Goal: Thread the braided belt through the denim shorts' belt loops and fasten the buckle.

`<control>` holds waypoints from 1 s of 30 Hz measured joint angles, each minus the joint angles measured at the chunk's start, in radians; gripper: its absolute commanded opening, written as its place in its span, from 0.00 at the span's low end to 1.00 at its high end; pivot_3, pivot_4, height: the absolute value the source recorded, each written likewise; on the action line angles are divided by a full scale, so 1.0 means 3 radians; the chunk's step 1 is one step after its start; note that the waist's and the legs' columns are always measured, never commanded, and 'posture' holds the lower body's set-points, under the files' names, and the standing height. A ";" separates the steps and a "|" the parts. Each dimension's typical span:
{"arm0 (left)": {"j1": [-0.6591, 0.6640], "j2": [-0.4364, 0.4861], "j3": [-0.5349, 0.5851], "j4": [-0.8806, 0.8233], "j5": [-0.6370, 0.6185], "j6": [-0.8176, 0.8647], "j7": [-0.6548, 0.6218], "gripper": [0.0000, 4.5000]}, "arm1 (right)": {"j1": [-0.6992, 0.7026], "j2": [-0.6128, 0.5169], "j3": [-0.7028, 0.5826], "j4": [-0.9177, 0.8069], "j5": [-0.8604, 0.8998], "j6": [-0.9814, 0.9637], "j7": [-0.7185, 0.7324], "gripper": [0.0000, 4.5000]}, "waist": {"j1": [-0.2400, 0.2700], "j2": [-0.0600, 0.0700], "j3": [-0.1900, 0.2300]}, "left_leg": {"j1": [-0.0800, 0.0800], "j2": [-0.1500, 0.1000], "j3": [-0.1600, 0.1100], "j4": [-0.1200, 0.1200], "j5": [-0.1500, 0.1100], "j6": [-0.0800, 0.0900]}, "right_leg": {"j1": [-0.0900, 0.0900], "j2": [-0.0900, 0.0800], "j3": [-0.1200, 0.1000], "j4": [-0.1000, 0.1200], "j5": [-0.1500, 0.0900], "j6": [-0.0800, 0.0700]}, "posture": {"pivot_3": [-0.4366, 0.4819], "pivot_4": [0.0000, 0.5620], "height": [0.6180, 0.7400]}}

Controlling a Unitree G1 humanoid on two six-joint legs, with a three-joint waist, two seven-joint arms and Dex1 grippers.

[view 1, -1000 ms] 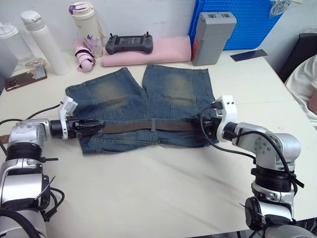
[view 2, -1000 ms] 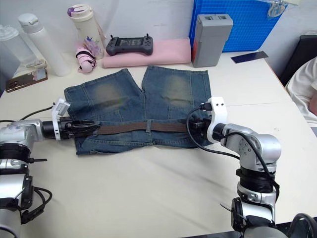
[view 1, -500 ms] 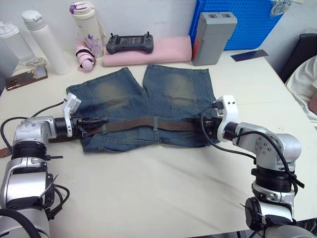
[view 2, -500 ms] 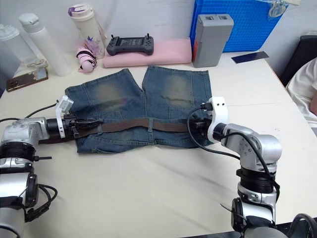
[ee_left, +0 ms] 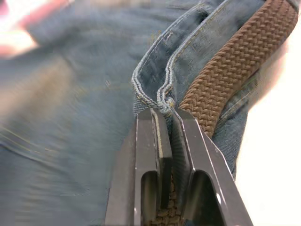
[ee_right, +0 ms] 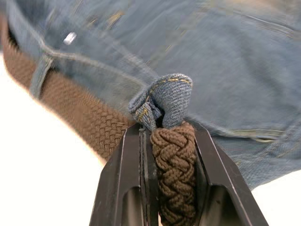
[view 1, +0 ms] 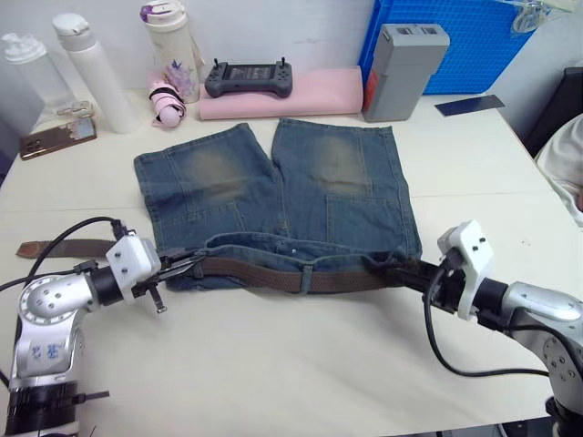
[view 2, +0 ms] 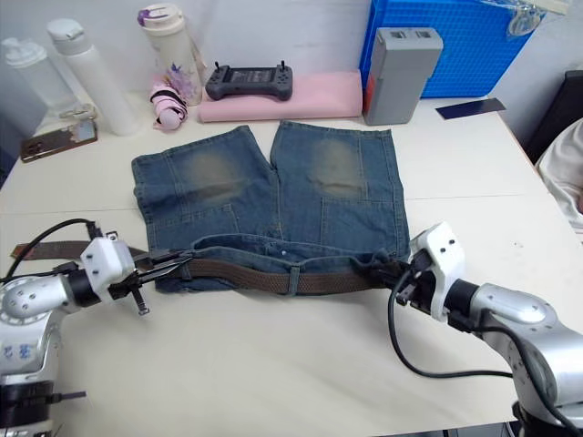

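Left eye view: the shorts' legs lie flat on the tabletop (view 1: 301,364), toward the pink cloth (view 1: 282,91), waistband on the near edge, held up off it by both claws. The belt (view 1: 301,278) runs along that waistband, its long axis crosswise from one claw to the other, passing under at least one loop (view 1: 308,275) near the middle. The left claw (view 1: 187,265) sits at the waistband's left end, the right claw (view 1: 401,271) at its right end, so each arm is nearest its own end. A loose brown strap end (view 1: 55,248) lies on the tabletop beyond the left claw, away from the shorts; I cannot make out the buckle there or elsewhere.

The wrist views add the grips. In the left wrist view the claw is nearly together, pinching a fold of waistband denim, with belt weave between the fingers lower down. In the right wrist view the claw is clamped on the belt, a bunched denim fold touching its tips.

Fastening looks some way off.
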 measured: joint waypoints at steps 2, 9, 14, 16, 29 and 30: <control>0.0222 -0.0063 0.0128 -0.0182 0.0197 -0.0713 0.0091 0.00 | 0.0234 -0.0193 0.0124 -0.0140 -0.0128 -0.0272 0.0178 0.10 | 0.0056 -0.0006 -0.0001 | -0.0002 -0.0001 0.0001 0.0004 0.0000 -0.0001 | 0.0010 -0.0004 0.0005 -0.0042 0.0000 0.0000 | 0.48 0.27 1.00; 0.0790 -0.0050 0.0319 0.0091 0.0550 -0.2664 0.0163 0.10 | 0.0910 -0.0730 0.0407 -0.0239 -0.0459 -0.1025 0.0720 0.38 | 0.0141 -0.0007 -0.0002 | 0.0063 0.0006 0.0033 0.0011 0.0001 0.0002 | 0.0086 -0.0006 0.0033 -0.0091 0.0009 0.0012 | 0.48 0.27 1.00; 0.1079 0.0316 0.0104 0.0353 0.0450 -0.3024 0.0002 0.52 | 0.1139 -0.1037 0.0363 -0.0133 -0.0582 -0.1334 0.1029 0.88 | 0.0174 -0.0009 -0.0003 | 0.0060 0.0005 0.0034 -0.0004 -0.0001 0.0003 | 0.0071 0.0000 0.0024 -0.0089 0.0007 0.0009 | 0.48 0.27 1.00; 0.1121 0.0513 0.0027 0.0341 0.0340 -0.2922 -0.0071 0.71 | 0.1160 -0.1083 0.0254 -0.0129 -0.0469 -0.1309 0.1133 1.00 | 0.0173 -0.0009 -0.0003 | 0.0060 0.0005 0.0039 -0.0002 -0.0001 0.0003 | 0.0072 0.0000 0.0028 -0.0090 0.0007 0.0009 | 0.48 0.27 1.00; 0.0369 0.1619 -0.0188 -0.0168 -0.1352 0.0233 -0.0533 0.99 | -0.0475 -0.1163 0.0127 0.0240 0.0868 -0.0501 0.0761 1.00 | 0.0179 -0.0008 -0.0001 | 0.0062 0.0010 0.0041 0.0000 -0.0001 0.0001 | 0.0068 -0.0001 0.0035 -0.0083 0.0007 0.0008 | 0.48 0.27 1.00; -0.0113 0.1533 -0.0318 -0.0048 -0.1442 0.0564 -0.0430 0.99 | -0.0670 -0.1044 0.0490 0.0307 0.0693 -0.0390 0.0488 1.00 | 0.0182 -0.0008 -0.0001 | 0.0053 0.0002 0.0039 -0.0001 -0.0001 0.0001 | 0.0061 -0.0002 0.0033 -0.0082 0.0007 0.0008 | 0.48 0.27 1.00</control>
